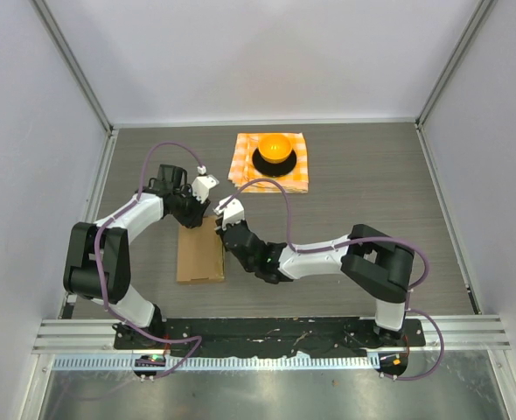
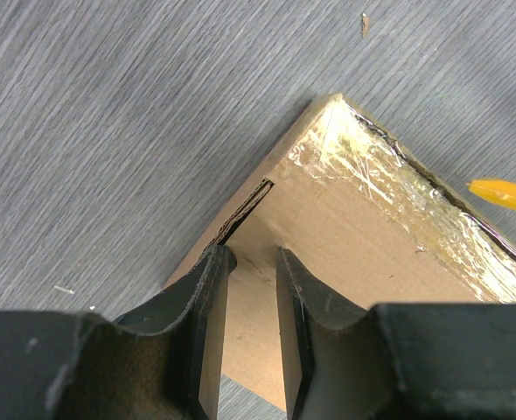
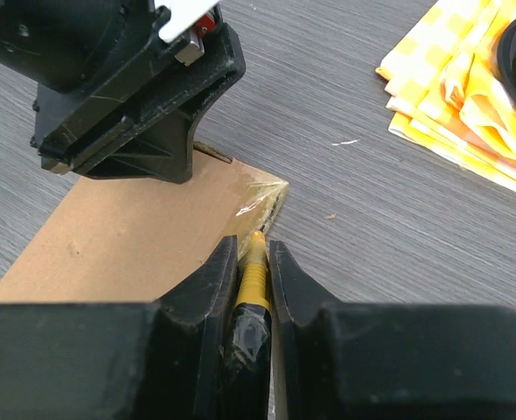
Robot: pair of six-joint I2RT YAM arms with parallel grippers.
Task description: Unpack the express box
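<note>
The right gripper (image 3: 252, 252) is clamped on a yellow tool (image 3: 254, 278), its tip at the taped corner of the express box (image 1: 199, 255), probably to slit the tape (image 2: 398, 192). The left gripper (image 2: 254, 255), its 2 fingers (image 2: 207, 302) slightly parted and empty, seems to pin the box flat on the table (image 1: 372, 175) between the arms.

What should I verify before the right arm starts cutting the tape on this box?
1. Grip: right end effector shut on the yellow tool: ok.
2. Tool tip at the tape along the express box edge: ok.
3. Bracing: left end effector over the lid near that corner: ok; pressing down: cannot tell.
4. Its fingers off the tape: ok.
5. Blade exposed: cannot tell.
6. Clearance: checkered cloth apart from the box: ok.
</note>
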